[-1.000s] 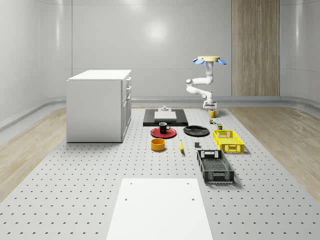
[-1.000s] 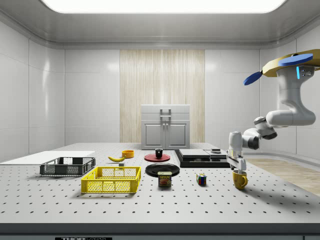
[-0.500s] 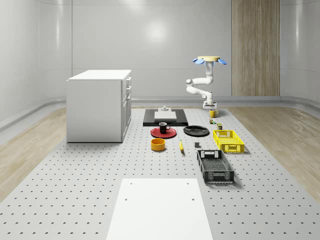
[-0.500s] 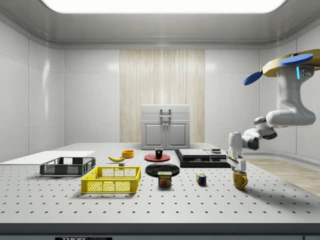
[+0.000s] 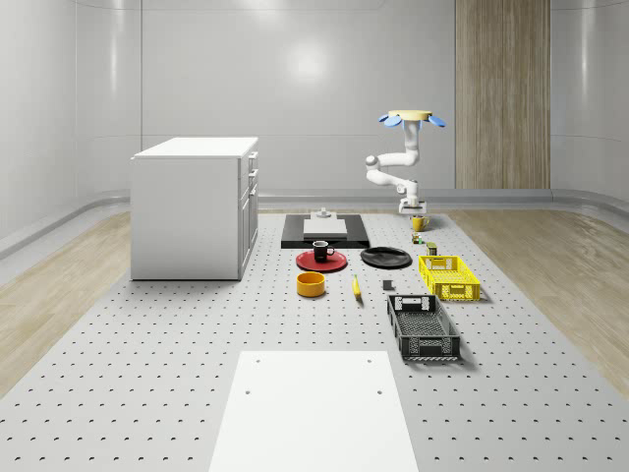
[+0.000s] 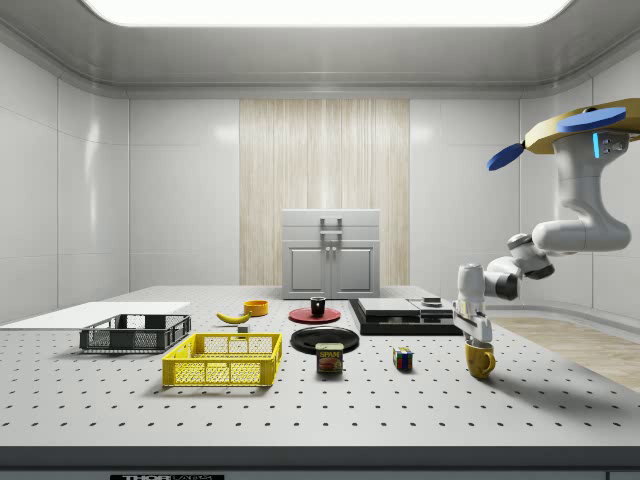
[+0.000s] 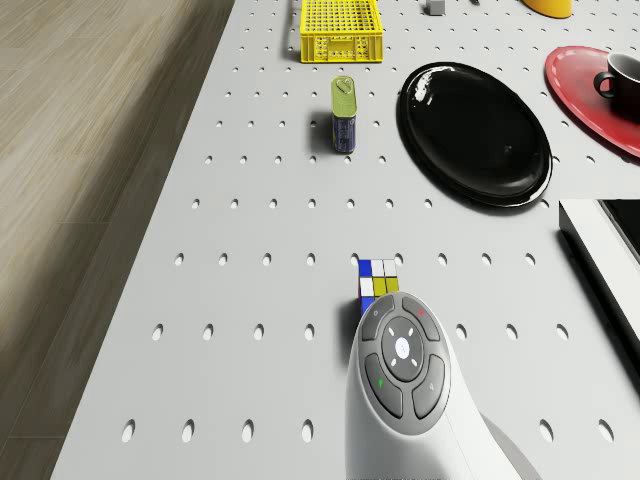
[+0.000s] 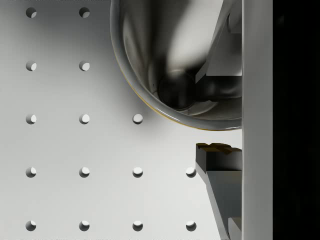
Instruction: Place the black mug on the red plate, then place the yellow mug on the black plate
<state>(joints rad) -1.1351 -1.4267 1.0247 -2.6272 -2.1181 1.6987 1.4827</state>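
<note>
Presently the drone (image 6: 585, 125) hovers beside the bench (image 6: 300, 400); the gripper (image 6: 474, 335) straddles the yellow mug's (image 6: 480, 361) rim, not yet clamped.

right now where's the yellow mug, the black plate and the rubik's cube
yellow mug (image 6: 480, 361), side view, on its body below the gripper
black plate (image 7: 474, 130), drone view, on its glossy middle
rubik's cube (image 7: 378, 281), drone view, on its top face

We see an evenly bright room, lit by a ceiling panel (image 6: 320, 10) in the side view. Shadows on the tabletop (image 5: 177, 364) are soft and short. Glare marks the black plate (image 7: 475, 135) and the back wall (image 5: 310, 64).
</note>
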